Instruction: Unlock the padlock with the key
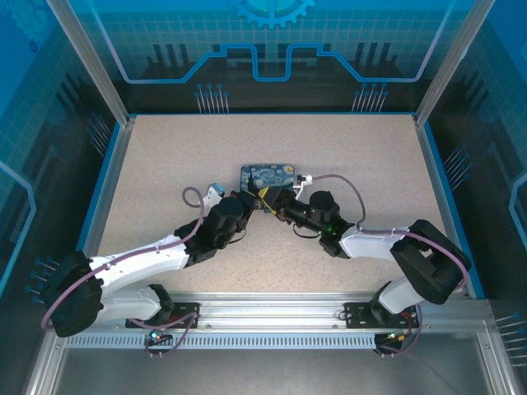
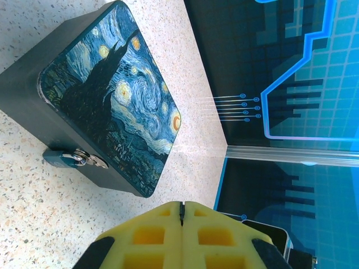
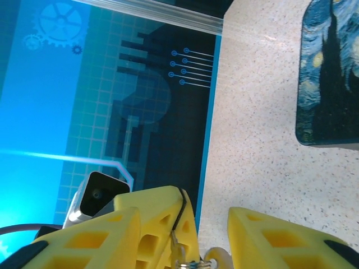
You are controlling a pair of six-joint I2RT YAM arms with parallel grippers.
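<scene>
A speckled beige table (image 1: 165, 164) carries a dark box (image 1: 268, 173) with a painted blue lid

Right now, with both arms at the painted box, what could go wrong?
The key looks pinched in the shut left gripper, which sits between the right gripper's open jaws: a clash or a dropped key is possible. The padlock sits low on the box, awkward to reach.

Left gripper (image 2: 182, 213) at lower edge: yellow pads (image 2: 151, 235) pressed flat together, dark seam between. Beyond, on speckled tabletop (image 2: 33, 224): dark-sided box (image 2: 112, 106), swirling night-sky lid. On box's near side wall: small blue padlock (image 2: 63, 159), silvery metal at right end. Behind: blue patterned wall (image 2: 291, 84).
</scene>
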